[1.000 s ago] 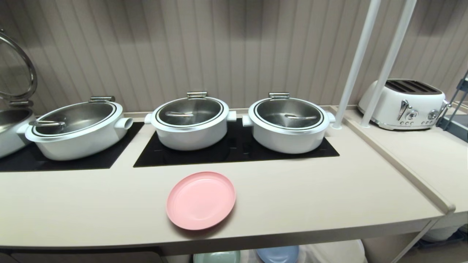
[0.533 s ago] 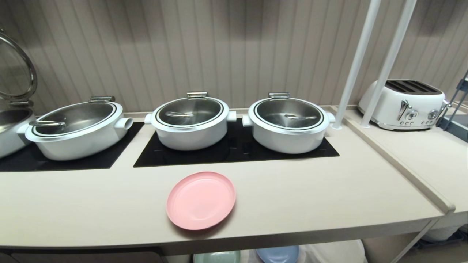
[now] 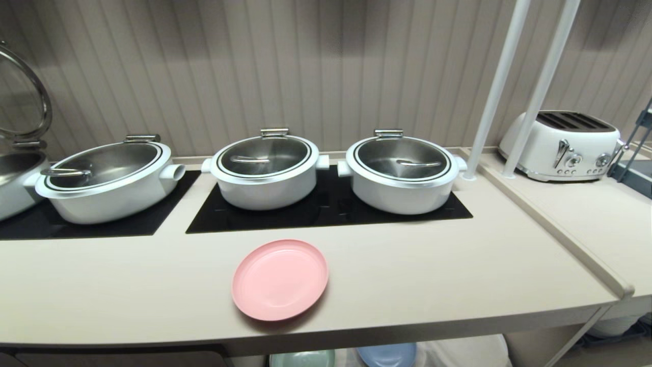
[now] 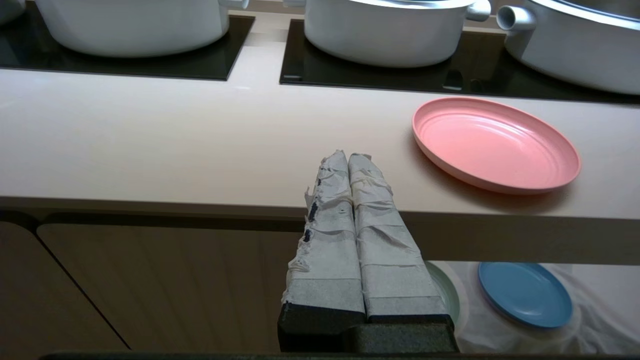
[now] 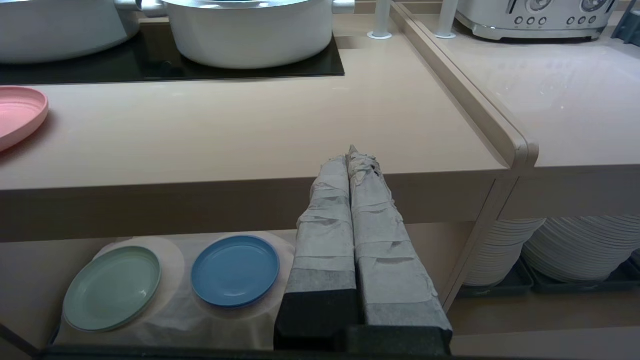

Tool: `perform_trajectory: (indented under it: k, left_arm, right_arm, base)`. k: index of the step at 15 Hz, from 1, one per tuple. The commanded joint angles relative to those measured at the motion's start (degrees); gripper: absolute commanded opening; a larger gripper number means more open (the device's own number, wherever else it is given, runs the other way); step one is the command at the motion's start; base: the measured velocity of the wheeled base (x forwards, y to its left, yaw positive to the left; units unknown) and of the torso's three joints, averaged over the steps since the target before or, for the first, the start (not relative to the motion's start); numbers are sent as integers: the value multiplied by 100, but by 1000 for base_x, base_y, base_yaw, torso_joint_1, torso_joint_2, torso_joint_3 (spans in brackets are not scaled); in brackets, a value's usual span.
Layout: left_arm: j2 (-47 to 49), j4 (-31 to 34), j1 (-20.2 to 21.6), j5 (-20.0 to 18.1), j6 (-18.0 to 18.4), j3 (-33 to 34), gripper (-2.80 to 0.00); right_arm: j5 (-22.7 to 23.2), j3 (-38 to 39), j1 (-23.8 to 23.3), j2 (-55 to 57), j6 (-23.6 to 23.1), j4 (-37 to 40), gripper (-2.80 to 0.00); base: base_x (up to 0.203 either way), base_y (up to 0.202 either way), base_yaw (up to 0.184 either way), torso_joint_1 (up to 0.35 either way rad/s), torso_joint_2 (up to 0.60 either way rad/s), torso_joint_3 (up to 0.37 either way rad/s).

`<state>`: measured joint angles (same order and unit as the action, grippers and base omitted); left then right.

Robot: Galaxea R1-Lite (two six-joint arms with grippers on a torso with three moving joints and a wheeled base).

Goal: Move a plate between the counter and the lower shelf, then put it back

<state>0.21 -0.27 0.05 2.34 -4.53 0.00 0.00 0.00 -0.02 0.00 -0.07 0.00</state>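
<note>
Head view, item one: the plate (image 3: 279, 280), pink, round, lying flat on the table (image 3: 458, 275) just in front of the black cooktop panel (image 3: 326, 216) and close to the table's front edge. Neither arm enters this view.

Item two: our left tool (image 4: 349, 159), taped fingers pressed together, holding nothing, parked low in front of the table edge. From it the plate (image 4: 495, 145) lies forward and off to our right, up on the table surface, near but apart.

Item three: our right tool (image 5: 352, 156), fingers likewise pressed together and empty, also parked below the edge. The plate (image 5: 17, 115) shows only at the margin of that view, well off to our left.

Item four: the lower shelf (image 5: 170, 315), white cloth, carrying a blue plate (image 5: 235, 270) and a mint-green plate (image 5: 112, 288) side by side.

We judge the left arm the nearer. Being round, the plate offers no long axis; a rim pinch from its near edge would suit, once the fingers spread.
</note>
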Motion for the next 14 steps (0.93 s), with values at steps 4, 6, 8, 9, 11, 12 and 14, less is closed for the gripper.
perform_trajectory:
  k: [4,6,8,9,11,12,14]
  left_arm:
    - [-21,0,0,9,5,0,-280]
    - [-21,0,4,11,-4,0,-280]
    - [-21,0,4,12,-4,0,-280]
    - [-21,0,4,12,-4,0,-280]
    - [-21,0,4,12,-4,0,-280]
    - [-21,0,4,12,-4,0,-280]
    - [-21,0,4,12,-4,0,-280]
  right_arm:
    - [0,0,2,0,-1,0,-280]
    - [0,0,-5,0,-1,0,-280]
    - [0,0,1,0,-1,0,-280]
    - [0,0,2,0,-1,0,-280]
    - [0,0,2,0,-1,0,-280]
    - [0,0,-6,0,-1,0,-280]
    - [-9,0,-6,0,7,0,-280]
  base:
    - [0,0,0,0,0,0]
    - [0,0,0,0,0,0]
    - [0,0,0,0,0,0]
    - [0,0,0,0,0,0]
    - [0,0,0,0,0,0]
    - [0,0,0,0,0,0]
    - [0,0,0,0,0,0]
